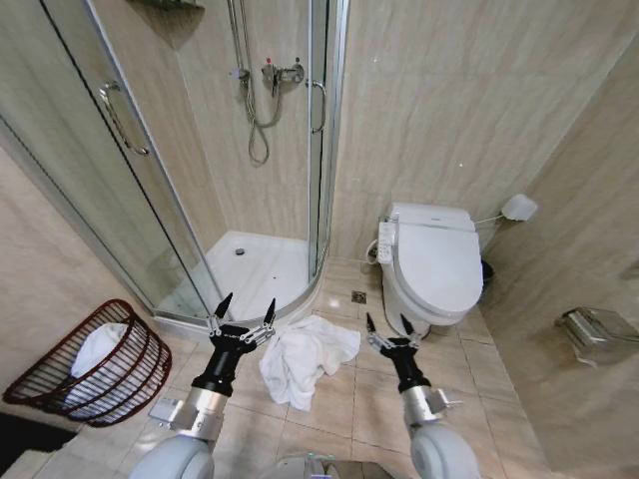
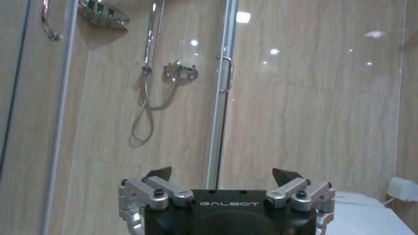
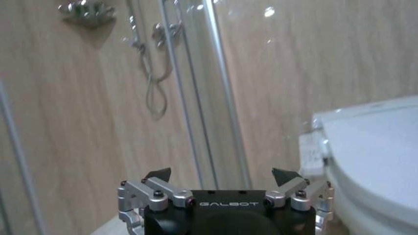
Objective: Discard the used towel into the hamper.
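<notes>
Left gripper (image 1: 242, 312): nearest to us in the head view, raised above the floor tiles just left of the towel, fingers spread wide and holding nothing; the left wrist view (image 2: 222, 177) shows the same splayed tips against the shower glass.
Right gripper (image 1: 389, 327): raised just right of the towel, between it and the toilet (image 1: 436, 267); fingers parted and empty, as the right wrist view (image 3: 222, 177) confirms.
Towel (image 1: 303, 356): white, crumpled in a heap on the floor (image 1: 499, 399) between our two grippers, near the curved edge of the shower tray (image 1: 250, 269).
Hamper (image 1: 55, 389): reddish-brown ribbed basket at the left edge of the floor by the wall, upright so its mouth faces up, white cloth already inside; well apart from the towel.
Task status: we judge the pick not yet begun.
Risk, grasp: a pinch on one loose fold may lift only a corner, so the rest drags on the tiles.
Risk, carry: a trailing tail could catch on the hamper's rim or ribs.
Risk, drop: the partly filled hamper may let the towel slide back out, or shift if nudged.
Risk, reach: the hamper sits far left, so the left arm may crowd the glass door (image 1: 100, 150).
</notes>
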You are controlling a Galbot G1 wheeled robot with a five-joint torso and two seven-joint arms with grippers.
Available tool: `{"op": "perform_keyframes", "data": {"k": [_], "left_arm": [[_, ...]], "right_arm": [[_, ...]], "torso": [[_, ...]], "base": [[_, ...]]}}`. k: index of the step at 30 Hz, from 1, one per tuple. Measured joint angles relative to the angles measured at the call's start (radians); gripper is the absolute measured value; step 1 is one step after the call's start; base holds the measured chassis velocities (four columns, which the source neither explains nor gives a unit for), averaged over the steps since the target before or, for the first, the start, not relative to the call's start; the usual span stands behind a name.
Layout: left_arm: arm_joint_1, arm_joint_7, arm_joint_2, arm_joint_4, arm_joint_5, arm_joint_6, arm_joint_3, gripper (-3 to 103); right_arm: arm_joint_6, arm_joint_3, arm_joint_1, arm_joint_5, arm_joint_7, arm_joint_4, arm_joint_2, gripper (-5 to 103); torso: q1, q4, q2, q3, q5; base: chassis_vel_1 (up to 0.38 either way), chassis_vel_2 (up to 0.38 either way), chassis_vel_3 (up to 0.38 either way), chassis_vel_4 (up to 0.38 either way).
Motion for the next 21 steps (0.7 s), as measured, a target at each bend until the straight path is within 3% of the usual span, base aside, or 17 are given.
{"op": "perform_keyframes", "data": {"k": [6,21], "left_arm": [[0.000,0.000,0.000,0.000,0.000,0.000,0.000,100],[0.000,0.000,0.000,0.000,0.000,0.000,0.000,100]], "right_arm": [[0.009,0.008,0.011,0.005,-0.069,-0.108,-0.049,100],[0.037,0.034,0.023,0.044,-0.095,-0.183,-0.090,100]], "torso": [[-0.013,0.0001,-0.029,-0.017,0.0001],[-0.032,0.0000,-0.078,-0.046,0.0000]], "base": [[0.000,0.000,0.000,0.000],[0.007,0.008,0.011,0.007]]}}
